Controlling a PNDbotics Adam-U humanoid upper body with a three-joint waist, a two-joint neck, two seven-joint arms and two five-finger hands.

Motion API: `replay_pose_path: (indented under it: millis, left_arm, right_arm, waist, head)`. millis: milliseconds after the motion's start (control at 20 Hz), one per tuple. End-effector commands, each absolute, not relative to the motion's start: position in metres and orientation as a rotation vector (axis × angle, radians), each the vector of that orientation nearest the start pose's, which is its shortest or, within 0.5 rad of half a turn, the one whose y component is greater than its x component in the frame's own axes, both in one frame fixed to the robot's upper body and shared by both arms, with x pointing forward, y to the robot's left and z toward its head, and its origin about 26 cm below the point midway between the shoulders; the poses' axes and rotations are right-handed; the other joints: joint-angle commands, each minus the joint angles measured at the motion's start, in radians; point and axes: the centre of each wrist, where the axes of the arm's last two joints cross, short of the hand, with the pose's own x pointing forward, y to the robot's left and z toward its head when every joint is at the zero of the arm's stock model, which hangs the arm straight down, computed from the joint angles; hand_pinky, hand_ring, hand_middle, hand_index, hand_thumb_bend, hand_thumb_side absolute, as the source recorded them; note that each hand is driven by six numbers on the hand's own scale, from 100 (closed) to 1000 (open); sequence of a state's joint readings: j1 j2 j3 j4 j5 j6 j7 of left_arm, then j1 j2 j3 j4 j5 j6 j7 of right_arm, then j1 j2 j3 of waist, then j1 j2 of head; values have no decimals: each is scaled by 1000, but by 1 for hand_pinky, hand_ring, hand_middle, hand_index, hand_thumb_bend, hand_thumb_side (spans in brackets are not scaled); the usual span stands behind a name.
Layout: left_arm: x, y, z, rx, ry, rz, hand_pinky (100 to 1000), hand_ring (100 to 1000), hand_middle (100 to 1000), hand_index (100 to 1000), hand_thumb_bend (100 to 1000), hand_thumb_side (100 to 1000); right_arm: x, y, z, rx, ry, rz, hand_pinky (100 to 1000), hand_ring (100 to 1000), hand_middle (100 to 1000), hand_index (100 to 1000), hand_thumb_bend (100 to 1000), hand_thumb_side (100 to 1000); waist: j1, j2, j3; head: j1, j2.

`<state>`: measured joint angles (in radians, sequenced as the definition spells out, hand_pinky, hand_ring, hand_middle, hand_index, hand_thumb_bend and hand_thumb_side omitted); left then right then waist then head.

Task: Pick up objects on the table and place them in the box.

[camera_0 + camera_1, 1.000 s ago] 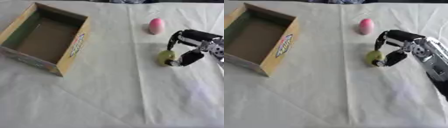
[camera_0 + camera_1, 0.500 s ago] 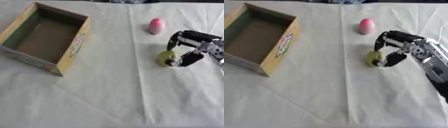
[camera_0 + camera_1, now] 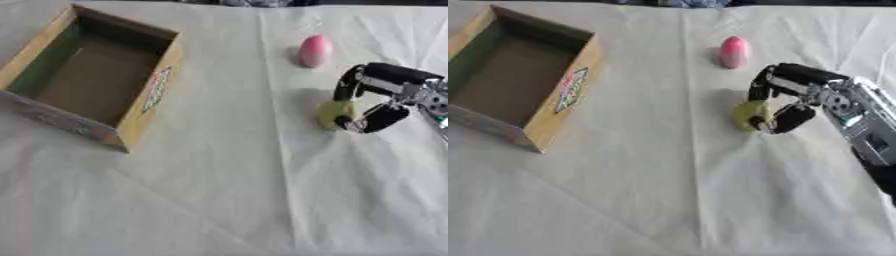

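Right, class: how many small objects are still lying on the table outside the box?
2. A pink egg-shaped object lies at the far side, and a yellow-green object sits nearer, with the right hand curled round it. The box looks empty.

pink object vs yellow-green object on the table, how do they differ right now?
The pink object stands free, farther from the robot; the yellow-green object sits nearer, with the right hand curled round it. Pink looks egg-shaped and upright; yellow-green looks rounder. Both are small, rest on the white cloth, outside the box.

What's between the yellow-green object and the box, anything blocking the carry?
Nothing visible. The right hand curls around the yellow-green object; only bare tablecloth lies between it and the open box. The pink object sits farther back, off that path.
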<state>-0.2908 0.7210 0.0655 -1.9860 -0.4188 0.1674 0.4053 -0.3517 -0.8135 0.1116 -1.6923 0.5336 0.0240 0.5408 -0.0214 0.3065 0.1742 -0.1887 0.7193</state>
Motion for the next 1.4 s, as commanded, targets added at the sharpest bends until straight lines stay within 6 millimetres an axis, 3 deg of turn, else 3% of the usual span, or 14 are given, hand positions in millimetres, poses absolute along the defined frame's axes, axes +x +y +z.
replay_pose_path:
  millis: [50, 250, 300, 350, 800, 1100, 1400]
  left_arm:
    - [288, 330, 262, 1319, -2205, -406, 710, 831, 1000, 805, 396, 1000]
    - [288, 330, 262, 1319, -2205, -409, 709, 831, 1000, 805, 393, 1000]
    - [288, 330, 262, 1320, -2205, -410, 709, 831, 1000, 805, 392, 1000]
    - [288, 330, 262, 1320, -2205, -410, 709, 830, 1000, 805, 391, 1000]
    - [288, 330, 263, 1324, -2207, -418, 709, 823, 1000, 804, 391, 1000]
    - [288, 328, 264, 1315, -2219, -431, 709, 821, 1000, 805, 391, 1000]
    - [289, 327, 264, 1304, -2229, -439, 709, 821, 1000, 805, 389, 1000]
  right_arm:
    - [331, -350, 222, -803, -1356, 1458, 616, 629, 546, 588, 174, 100]
    - [329, -346, 231, -795, -1392, 1447, 609, 625, 543, 586, 143, 100]
    - [328, -345, 233, -795, -1404, 1444, 608, 624, 543, 586, 100, 100]
    - [328, -344, 236, -798, -1416, 1442, 608, 624, 542, 586, 135, 100]
    - [321, -325, 280, -851, -1561, 1483, 608, 622, 538, 584, 123, 100]
    - [319, -295, 318, -834, -1678, 1576, 610, 623, 540, 584, 123, 100]
    - [331, -262, 342, -771, -1774, 1628, 604, 620, 537, 584, 100, 100]
  waist:
    - [0, -15, 2]
    - [-2, -16, 3]
    - [-2, -16, 3]
    - [-2, -17, 2]
    - [-6, -22, 1]
    - [-9, -26, 2]
    - [-10, -27, 5]
  head:
    - [1, -6]
    - [1, -6]
    - [2, -7]
    - [2, -7]
    - [9, -9]
    - [17, -1]
    - [23, 6]
